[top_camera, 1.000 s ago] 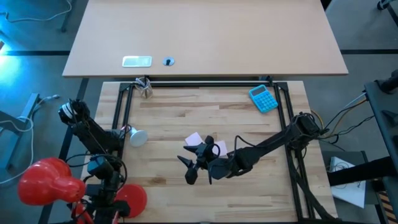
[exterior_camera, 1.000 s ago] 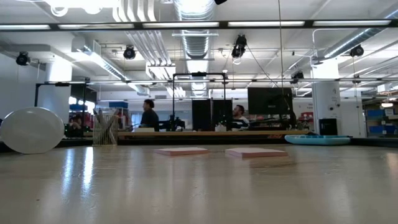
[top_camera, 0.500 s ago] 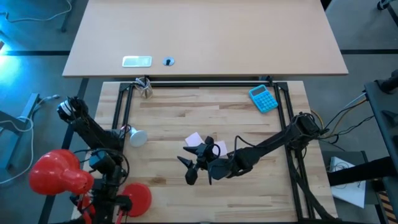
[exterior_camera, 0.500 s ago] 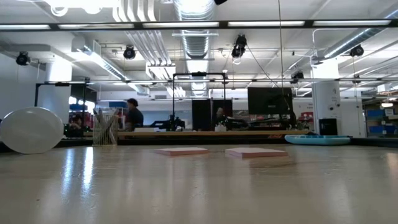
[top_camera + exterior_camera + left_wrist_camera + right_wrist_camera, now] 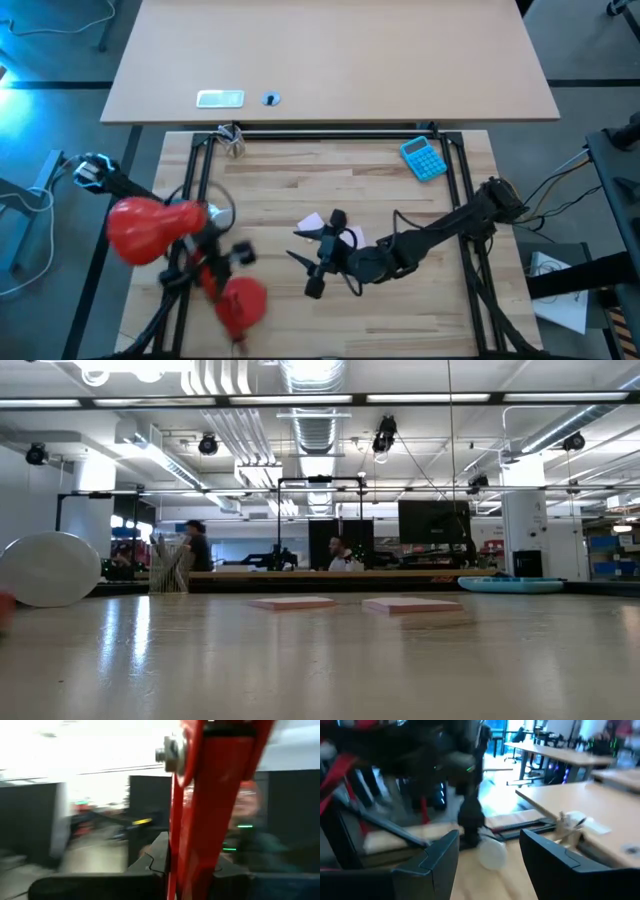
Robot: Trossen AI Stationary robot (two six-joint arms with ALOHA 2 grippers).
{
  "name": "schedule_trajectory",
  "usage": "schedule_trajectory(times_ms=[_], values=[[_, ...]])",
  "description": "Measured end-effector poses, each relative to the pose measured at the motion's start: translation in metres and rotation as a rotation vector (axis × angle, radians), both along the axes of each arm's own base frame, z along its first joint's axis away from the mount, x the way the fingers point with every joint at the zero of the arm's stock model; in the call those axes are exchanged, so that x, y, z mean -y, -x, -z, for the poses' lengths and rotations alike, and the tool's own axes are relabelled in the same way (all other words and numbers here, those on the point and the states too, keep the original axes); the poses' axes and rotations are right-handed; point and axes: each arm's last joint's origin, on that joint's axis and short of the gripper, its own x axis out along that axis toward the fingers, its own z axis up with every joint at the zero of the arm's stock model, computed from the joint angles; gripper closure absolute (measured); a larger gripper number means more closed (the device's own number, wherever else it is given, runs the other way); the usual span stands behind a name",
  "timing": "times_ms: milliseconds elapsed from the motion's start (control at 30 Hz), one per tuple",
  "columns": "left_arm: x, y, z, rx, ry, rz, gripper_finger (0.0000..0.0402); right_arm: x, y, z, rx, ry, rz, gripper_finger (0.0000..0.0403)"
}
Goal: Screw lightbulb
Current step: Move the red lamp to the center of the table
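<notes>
Lamp (image 5: 150, 228) left; sticky notes (image 5: 312, 222) centre; calculator (image 5: 424, 158) back-right.

My two arms are dark, near-black, built of slim jointed links. My right arm (image 5: 440, 232) has a bulky rounded shoulder joint at the table's right rail, with thin cables trailing off beside it. My right gripper (image 5: 322, 255) has two long black tapered fingers (image 5: 437, 857) with flat, angular inner faces. My left arm (image 5: 120, 183) is thin and dark, with a pale whitish joint end. My left gripper (image 5: 150, 870) shows dark tapered fingers.
</notes>
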Motion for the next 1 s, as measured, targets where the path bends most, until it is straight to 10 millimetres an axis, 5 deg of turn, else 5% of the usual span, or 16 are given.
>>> schedule_trajectory(times_ms=[233, 467, 633, 1000], values=[[-0.07, -0.03, 0.003, -0.213, -0.022, -0.405, 0.0375, 0.029, 0.035, -0.031, -0.106, 0.135, 0.013, 0.0199], [-0.126, -0.087, 0.039, -0.491, 0.05, -0.567, 0.0375, 0.056, 0.066, -0.033, -0.127, 0.141, 0.065, 0.0199], [-0.144, -0.126, 0.076, -0.684, 0.061, -0.463, 0.0375, 0.073, 0.093, -0.007, -0.149, 0.004, 0.281, 0.0199], [-0.158, -0.191, 0.147, -0.908, 0.093, -0.361, 0.0375, 0.069, 0.123, 0.042, -0.163, -0.155, 0.3, 0.0199]])
